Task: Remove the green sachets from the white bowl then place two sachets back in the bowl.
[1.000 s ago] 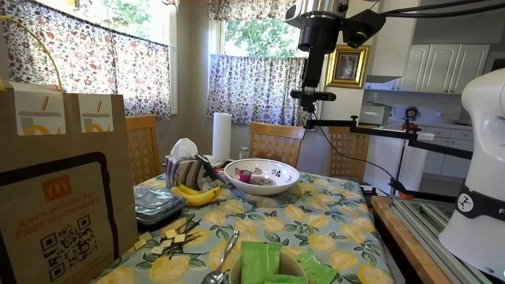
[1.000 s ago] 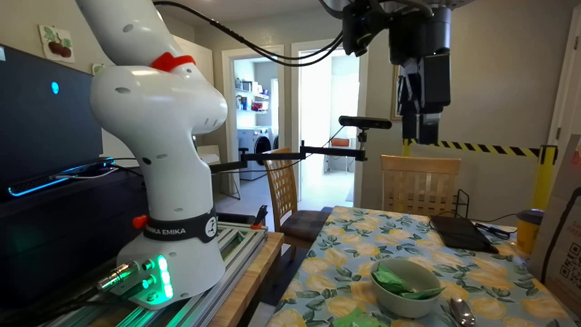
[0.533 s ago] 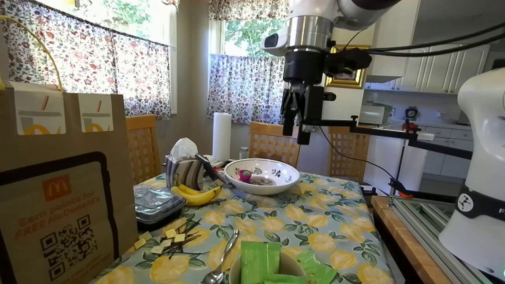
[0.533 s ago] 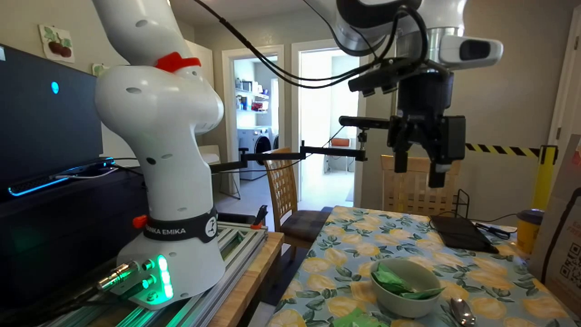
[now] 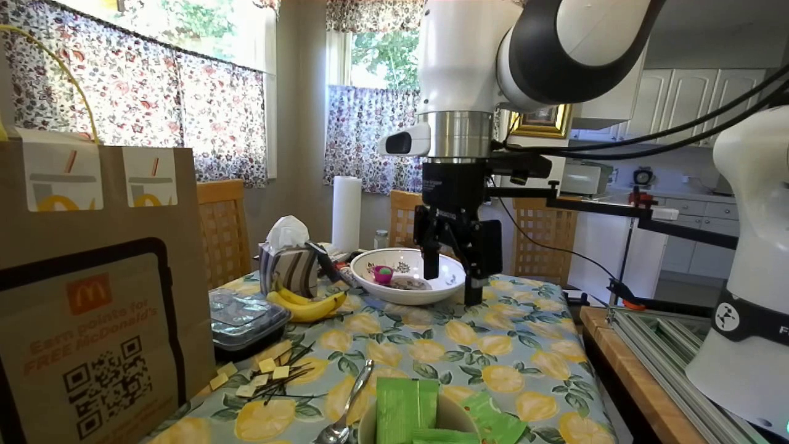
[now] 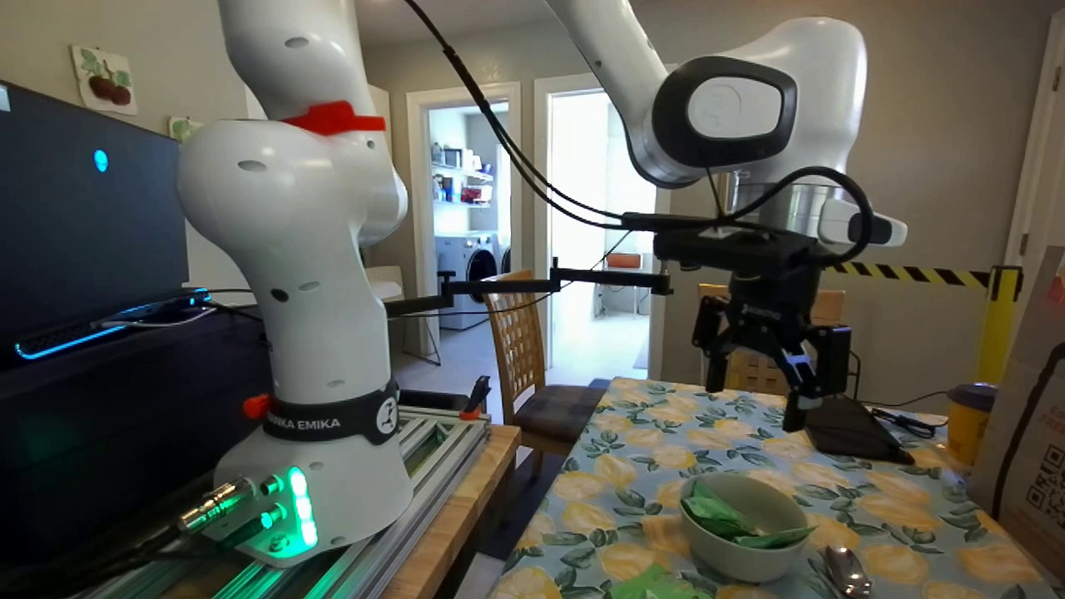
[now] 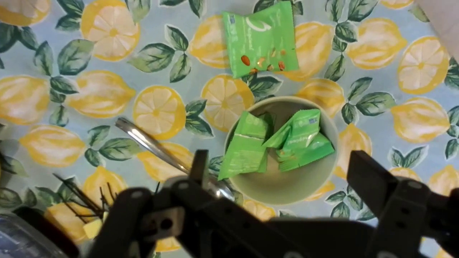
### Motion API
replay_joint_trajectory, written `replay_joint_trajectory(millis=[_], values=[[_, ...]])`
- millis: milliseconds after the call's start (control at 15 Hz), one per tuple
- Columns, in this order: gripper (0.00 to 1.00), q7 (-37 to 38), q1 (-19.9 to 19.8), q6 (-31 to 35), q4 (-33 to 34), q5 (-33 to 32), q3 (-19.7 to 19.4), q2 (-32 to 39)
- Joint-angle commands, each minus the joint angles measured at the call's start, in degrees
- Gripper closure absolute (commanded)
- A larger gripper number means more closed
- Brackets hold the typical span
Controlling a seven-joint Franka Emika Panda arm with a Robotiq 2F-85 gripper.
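- Gripper [image 5: 452, 282] now sits lower than in the earlier frames, in both exterior views; the white bowl [image 5: 457, 419], green sachets [image 5: 407, 404] and spoon [image 5: 357, 394] hold the same positions.
- In an exterior view, the gripper points down. Its jaws are spread wide, and it holds nothing. The white bowl is cut off by the lower edge; one sachet rises above its rim, another lies lower inside, and a further one lies beside it on the tablecloth [image 5: 431, 364].
- In an exterior view, the gripper hangs above the tablecloth, well apart from the white bowl, with the same wide gap between its jaws. Sachets lie inside the bowl; part of a loose sachet shows at the lower edge. The spoon lies just beside the bowl, and a yellow cup [image 6: 968, 437] stands near the paper bag [image 6: 1027, 399].
- In the wrist view, the fingers [image 7: 369, 173] stand well apart. At least two sachets are in the white bowl, one overhanging its rim; overlap prevents an exact count. A loose sachet lies flat on the tablecloth, apart from the bowl.
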Motion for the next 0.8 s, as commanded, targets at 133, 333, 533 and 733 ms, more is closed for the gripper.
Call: replay_joint_trajectory(millis=[133, 333, 533, 733], values=[[0.0, -0.9, -1.1, -0.1, 0.7, 0.1, 1.1, 0.9], [0.0, -2.0, -1.8, 2.4, 2.2, 3.3, 0.6, 5.0], [0.0, -5.9, -2.1, 9.2, 3.4, 5.5, 1.4, 10.7], [0.0, -10.6, -3.7, 14.6, 5.0, 9.1, 4.2, 16.2]])
